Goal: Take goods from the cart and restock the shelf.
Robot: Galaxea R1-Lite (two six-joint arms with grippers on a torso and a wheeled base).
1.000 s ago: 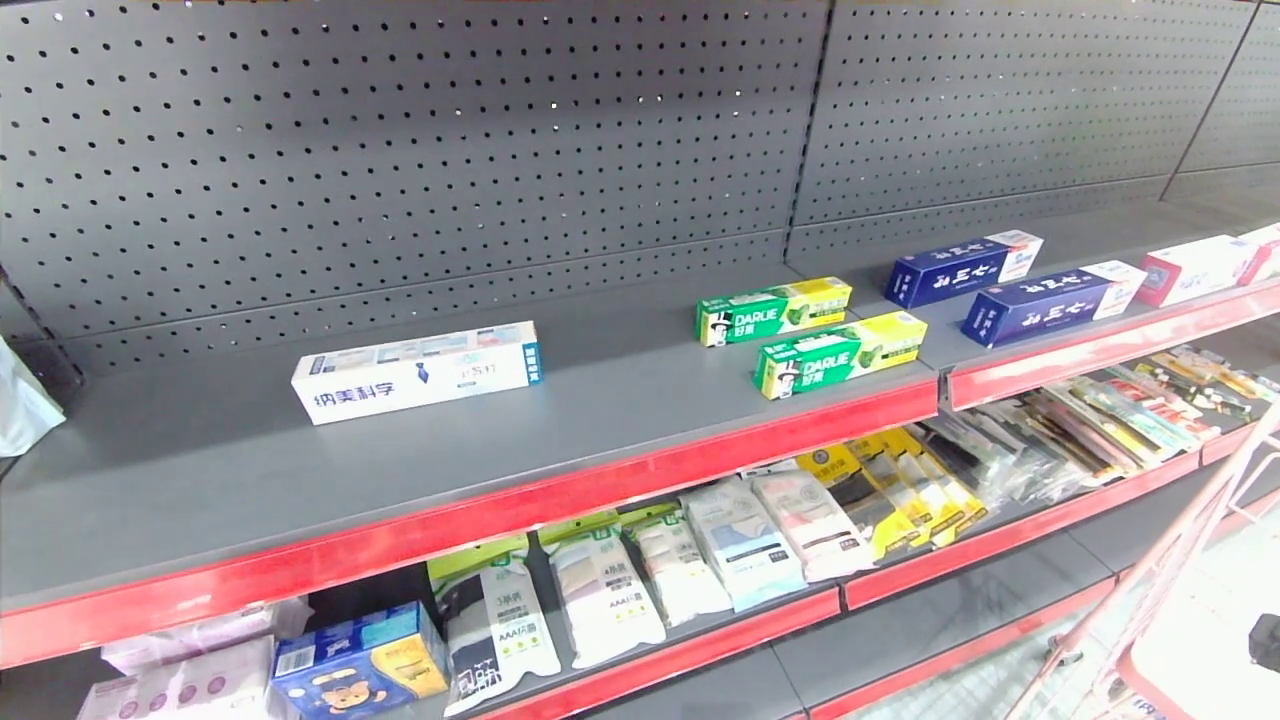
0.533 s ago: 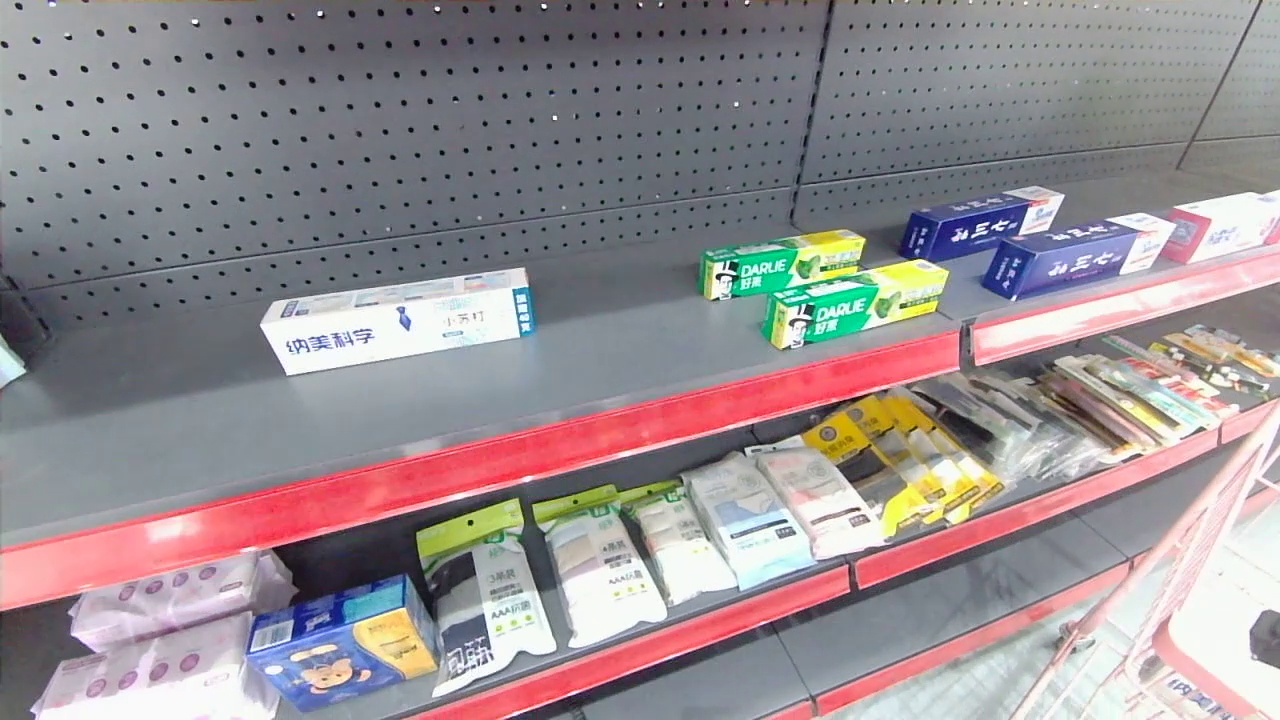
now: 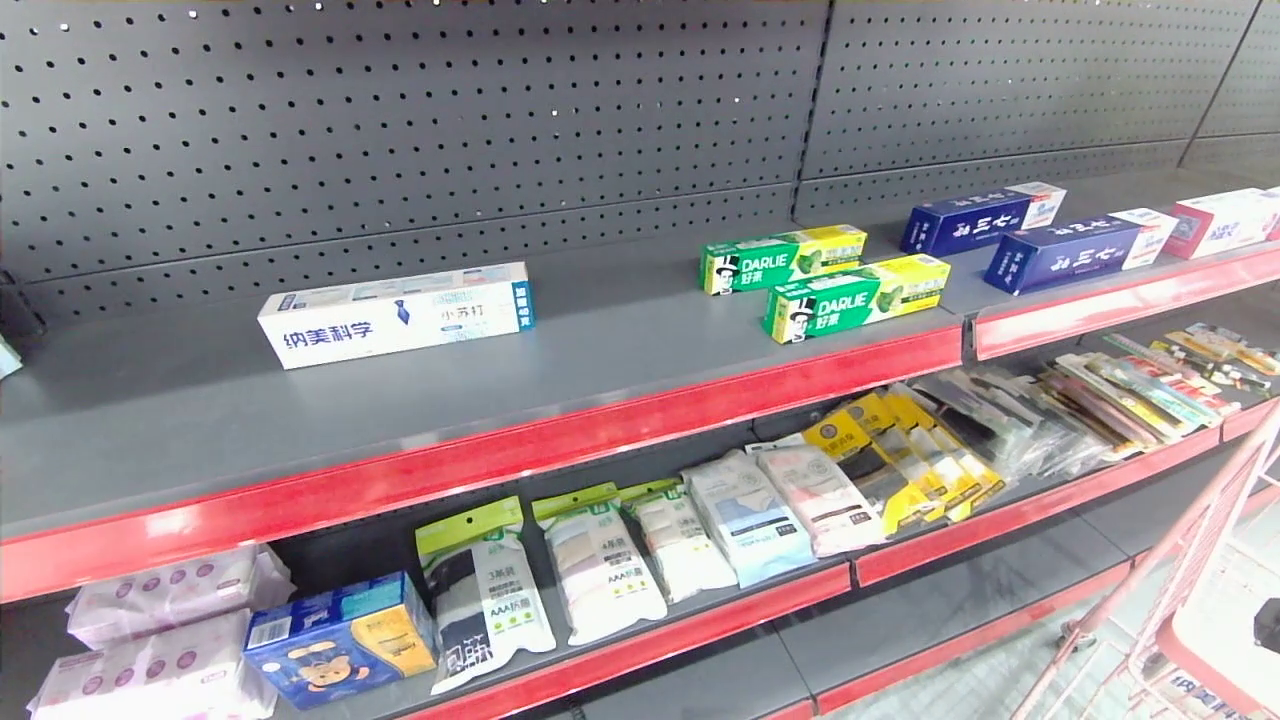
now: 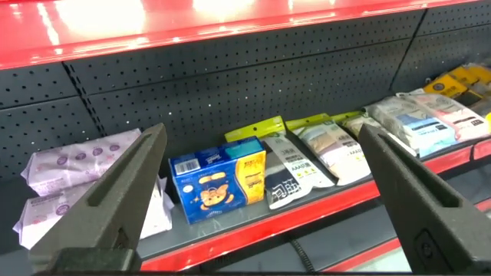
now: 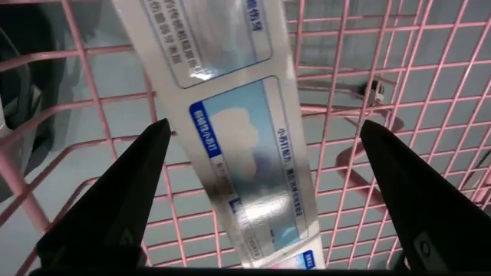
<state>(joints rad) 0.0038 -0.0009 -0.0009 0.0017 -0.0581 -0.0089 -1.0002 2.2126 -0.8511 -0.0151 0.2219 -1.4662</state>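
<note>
My right gripper (image 5: 266,126) is open above the pink wire cart (image 5: 92,176). A long silver-white toothpaste box (image 5: 238,146) with a blue label lies in the cart, between the spread fingers but apart from them. My left gripper (image 4: 261,134) is open and holds nothing. It faces the lower shelf, where a blue carton (image 4: 217,184) stands. On the top shelf (image 3: 200,430) a white toothpaste box (image 3: 395,315) lies at the left. Two green boxes (image 3: 782,259) lie in the middle, with two dark blue boxes (image 3: 1080,250) and a pink-white box (image 3: 1225,222) to the right.
The lower shelf holds tissue packs (image 3: 160,600), a blue carton (image 3: 340,640), sock packs (image 3: 600,570) and flat hanging packs (image 3: 1100,400). The pink cart (image 3: 1190,560) stands at the lower right of the head view. Red rails (image 3: 600,420) edge each shelf, backed by grey pegboard.
The whole head picture has shifted, so the camera has moved and more of the lower shelf shows at the left. The boxes on the shelf have kept their places.
</note>
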